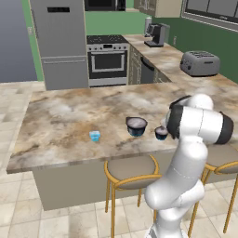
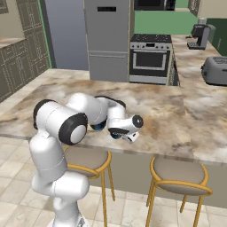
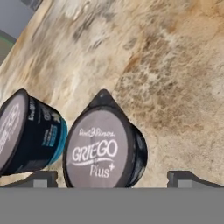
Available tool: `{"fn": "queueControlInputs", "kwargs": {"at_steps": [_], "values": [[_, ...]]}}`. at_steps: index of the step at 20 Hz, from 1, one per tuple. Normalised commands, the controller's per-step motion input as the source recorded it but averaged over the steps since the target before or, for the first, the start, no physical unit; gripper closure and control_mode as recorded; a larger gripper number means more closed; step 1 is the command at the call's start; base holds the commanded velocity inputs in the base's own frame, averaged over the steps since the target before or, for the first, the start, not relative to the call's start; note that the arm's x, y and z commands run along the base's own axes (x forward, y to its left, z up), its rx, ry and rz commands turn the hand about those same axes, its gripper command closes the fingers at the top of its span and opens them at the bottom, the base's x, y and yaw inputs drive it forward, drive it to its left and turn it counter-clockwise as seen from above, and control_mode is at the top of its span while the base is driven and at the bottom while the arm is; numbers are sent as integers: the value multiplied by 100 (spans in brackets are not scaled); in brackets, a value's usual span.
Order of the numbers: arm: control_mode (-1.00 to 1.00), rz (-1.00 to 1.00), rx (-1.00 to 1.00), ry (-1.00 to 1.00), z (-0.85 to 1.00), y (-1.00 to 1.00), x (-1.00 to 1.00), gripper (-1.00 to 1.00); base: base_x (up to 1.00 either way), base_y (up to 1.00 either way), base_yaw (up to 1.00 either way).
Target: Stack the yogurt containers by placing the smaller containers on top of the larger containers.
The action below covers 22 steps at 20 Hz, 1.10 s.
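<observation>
Observed: two yogurt tubs and a tiny light-blue cup stand on the marbled surface (image 1: 65,111), all close to its near edge above the stools, none stacked.

The large dark-blue tub (image 1: 136,126) stands upright, pale grey lid up, roughly midway along the near edge. The small dark-blue tub (image 1: 161,133) stands just beside it toward the right end of that edge, partly masked by the arm in the left base view. The two are near each other but apart. The tiny light-blue cup (image 1: 95,135) stands well apart from both, further toward the left end of the near edge.

In the hand view the small tub's lid (image 3: 97,151), printed "GRIEGO Plus", lies between the two finger tips (image 3: 186,178), with the large tub at the frame's left. No contact between fingers and either tub is visible.

End effector (image 2: 127,136): jaws stand wide apart, nothing clamped. In the right base view it hangs low over the near edge of the surface, wrist bent downward.

Background: a toaster (image 1: 200,62) on the far counter, two stools (image 1: 132,173) under the near edge.
</observation>
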Motion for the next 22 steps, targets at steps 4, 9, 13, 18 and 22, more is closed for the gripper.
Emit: {"fn": "queueControlInputs", "kwargs": {"at_steps": [4, 9, 13, 18, 22], "values": [[-100, 0, 0, 0, -13, 0, 9, -100, 0, 0, 0], [-100, 0, 0, 0, -14, 0, 16, -100, 0, 0, 0], [-100, 0, 0, 0, -12, 0, 24, 100, 0, 0, 0], [-100, 0, 0, 0, -7, 1, 21, 100, 0, 0, 0], [-100, 0, 0, 0, -2, 1, 14, 100, 0, 0, 0]]}}
